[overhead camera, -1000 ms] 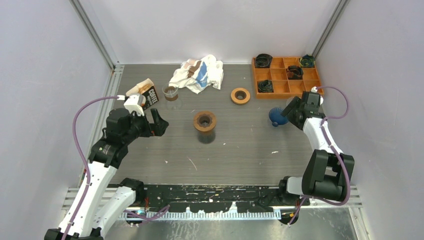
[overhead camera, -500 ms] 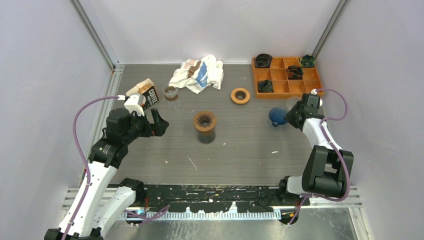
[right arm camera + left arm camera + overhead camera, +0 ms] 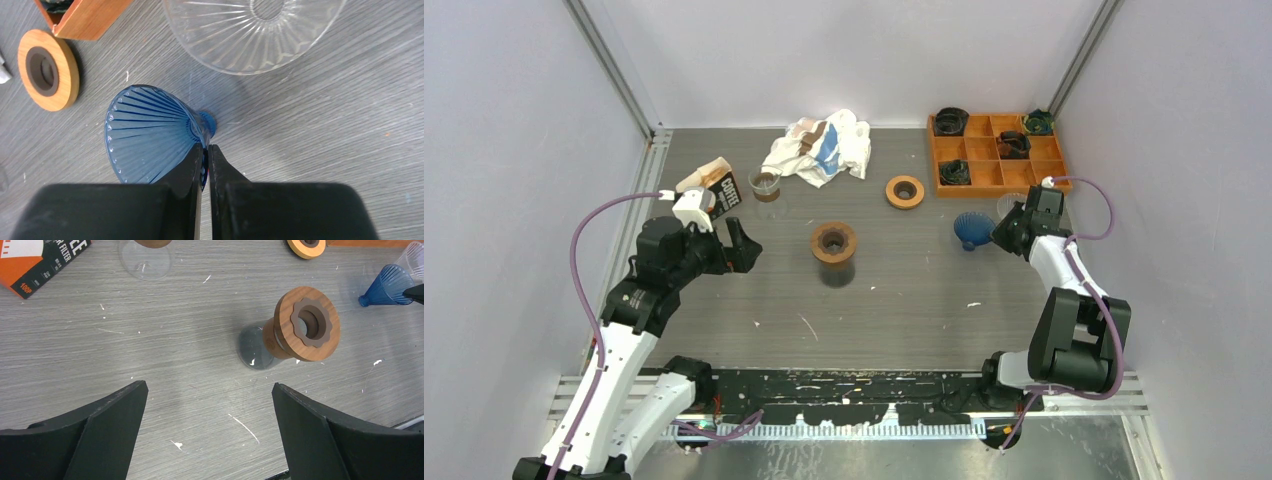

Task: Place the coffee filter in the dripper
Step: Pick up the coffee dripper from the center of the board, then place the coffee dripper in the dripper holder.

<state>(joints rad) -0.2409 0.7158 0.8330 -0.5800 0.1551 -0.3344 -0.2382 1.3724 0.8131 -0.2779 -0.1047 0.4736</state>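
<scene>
Left gripper (image 3: 209, 387) hangs wide open above the grey wood-grain table (image 3: 165, 355).
Beyond its two black fingers (image 3: 100, 432) stands a glass carafe (image 3: 306, 324) with a wooden collar. Along the far edge are a filter box (image 3: 35, 260), a glass cup (image 3: 146, 262), a wooden ring (image 3: 307, 246) and a blue dripper (image 3: 386, 287), tipped with its narrow end toward the carafe.

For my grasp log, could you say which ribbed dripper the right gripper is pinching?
The blue dripper, its wall between the right gripper's jaws; the clear dripper lies untouched.
</scene>
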